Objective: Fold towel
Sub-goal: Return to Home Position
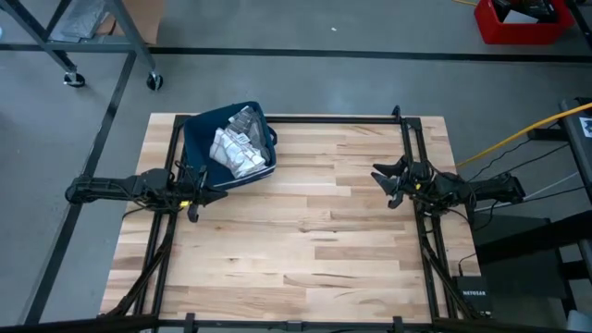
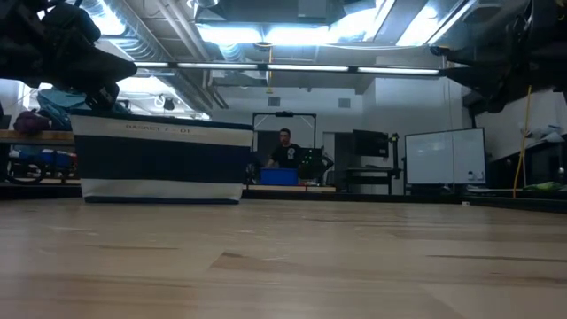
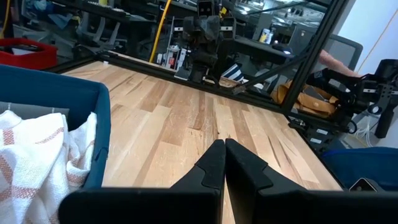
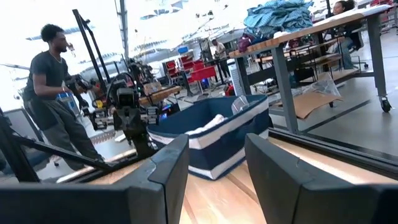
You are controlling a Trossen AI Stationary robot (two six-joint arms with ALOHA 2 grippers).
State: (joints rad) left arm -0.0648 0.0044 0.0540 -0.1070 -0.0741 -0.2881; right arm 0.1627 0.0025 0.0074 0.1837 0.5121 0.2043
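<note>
A white towel with faint red stripes point(image 1: 237, 148) lies crumpled inside a dark blue fabric basket point(image 1: 199, 139) at the table's far left. The left wrist view shows the towel point(image 3: 34, 155) behind the basket's wall point(image 3: 93, 124); the low view shows the basket's side point(image 2: 159, 159). My left gripper point(image 1: 220, 195) hovers just off the basket's near side, fingers shut point(image 3: 224, 158), touching nothing. My right gripper point(image 1: 381, 180) waits open point(image 4: 217, 168) above the table's right side, pointing toward the basket point(image 4: 217, 140).
Bare wooden tabletop point(image 1: 305, 240) spreads between the two arms. A black metal frame point(image 1: 407, 139) runs along the far and side edges. A person point(image 4: 53, 93) stands beyond the table's left side; another person point(image 2: 283, 149) sits far behind the table.
</note>
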